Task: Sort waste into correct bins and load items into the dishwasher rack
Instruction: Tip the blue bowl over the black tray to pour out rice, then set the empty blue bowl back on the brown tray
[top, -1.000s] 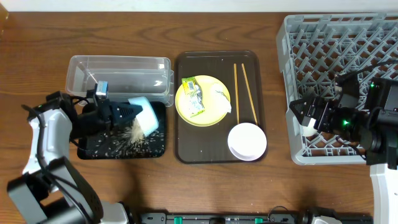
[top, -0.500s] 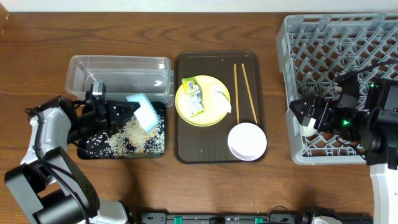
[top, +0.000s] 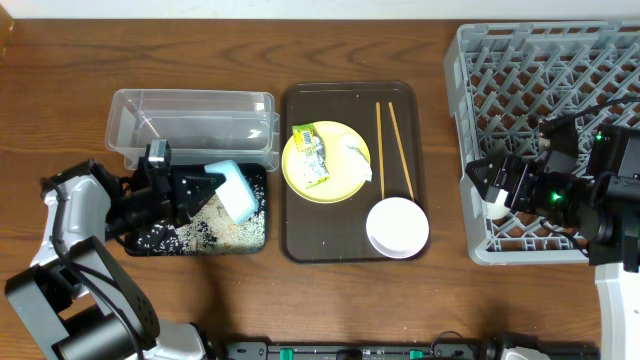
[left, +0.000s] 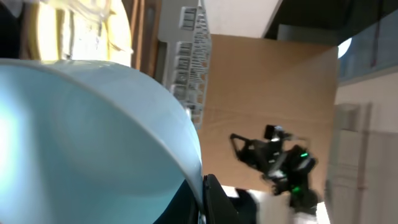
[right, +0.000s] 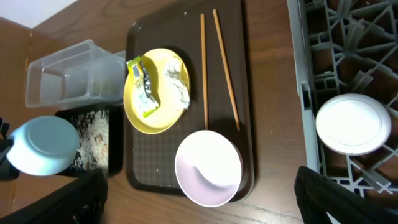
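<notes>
Over at the table's left side, your left gripper (top: 205, 184) is clamped on the rim of the light blue bowl (top: 233, 188). It holds the bowl tipped on its side above the right end of the shallow black tray (top: 190, 252). Whitish rice scraps (top: 215, 226) lie scattered across that tray. The clear plastic tub (top: 190, 112) stands just behind it.

Your right gripper (top: 492, 190) hangs over the near-left corner of the grey dishwasher rack (top: 560, 60). Its fingers (right: 314, 199) are spread wide and grip nothing. A round white piece (right: 353, 123) lies in the rack below.

On the dark brown serving tray (top: 320, 230), the yellow plate (top: 335, 182) carries the snack wrapper (top: 310, 153) and the crumpled white scrap (top: 357, 156). The chopsticks (top: 385, 140) lie side by side to the right of the plate. The pinkish-white bowl (top: 397, 227) sits upright at their near ends.
</notes>
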